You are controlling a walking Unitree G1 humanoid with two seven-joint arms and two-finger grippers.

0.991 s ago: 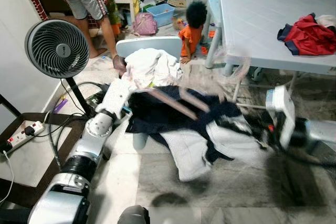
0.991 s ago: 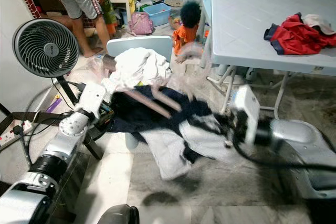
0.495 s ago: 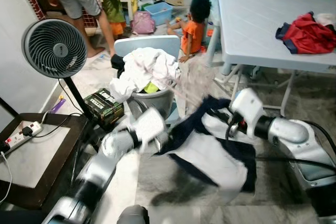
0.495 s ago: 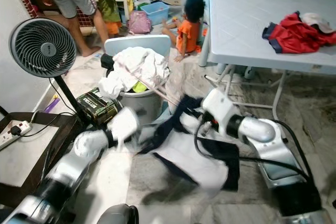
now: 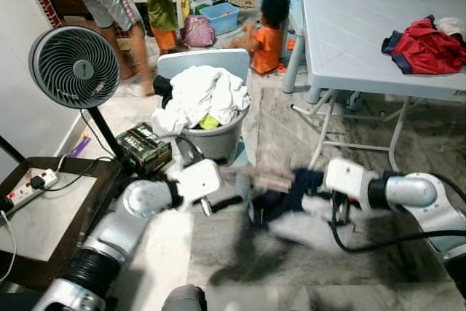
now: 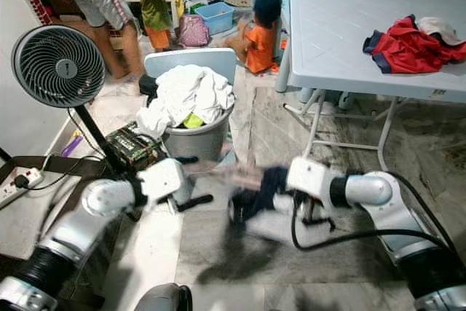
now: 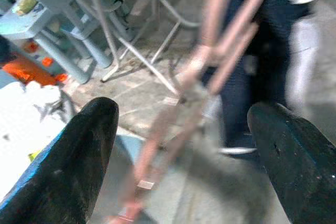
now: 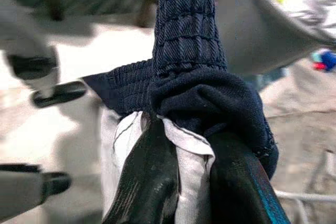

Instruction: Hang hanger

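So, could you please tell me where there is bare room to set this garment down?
The grey table is bare left of the red clothes. The floor in front of the robot is free too. The laundry basket is heaped with white laundry, and the side table carries a power strip.

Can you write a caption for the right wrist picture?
Right gripper pinching a bunched navy and white garment between its black fingers.

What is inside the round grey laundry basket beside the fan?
The grey laundry basket holds heaped white clothes with a yellow-green piece showing beneath. Whatever lies deeper is covered by the pile.
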